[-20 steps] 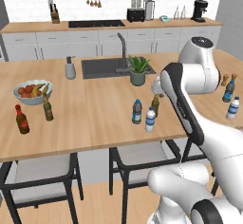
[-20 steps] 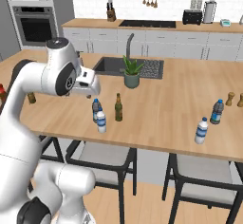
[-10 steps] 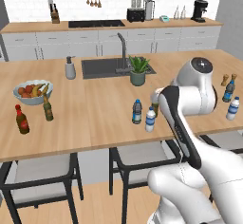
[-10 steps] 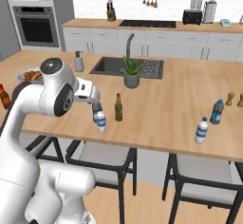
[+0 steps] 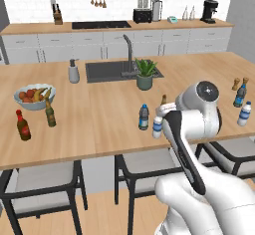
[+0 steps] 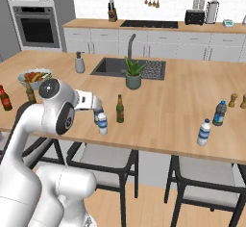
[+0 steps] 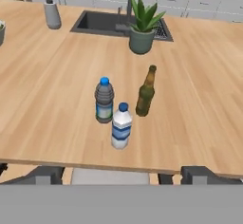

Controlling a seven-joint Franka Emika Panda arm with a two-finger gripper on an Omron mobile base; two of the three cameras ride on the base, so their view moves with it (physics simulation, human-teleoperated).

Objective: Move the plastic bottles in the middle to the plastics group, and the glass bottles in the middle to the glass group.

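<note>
Looks like it's lining up the first pick: fingers spread wide and empty, whitish water bottle nearest, mid-table, with the blue-tinted one at its 11 o'clock and the olive glass bottle at 1, so next it probably drops onto that bottle.

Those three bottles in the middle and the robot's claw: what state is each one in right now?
Clear-whitish water bottle: upright, capped, untouched.
Darker blue-tinted water bottle: upright, capped, just behind it.
Olive-brown bottle: upright, standing apart.
Gripper: open, empty, short of the bottles.
</note>
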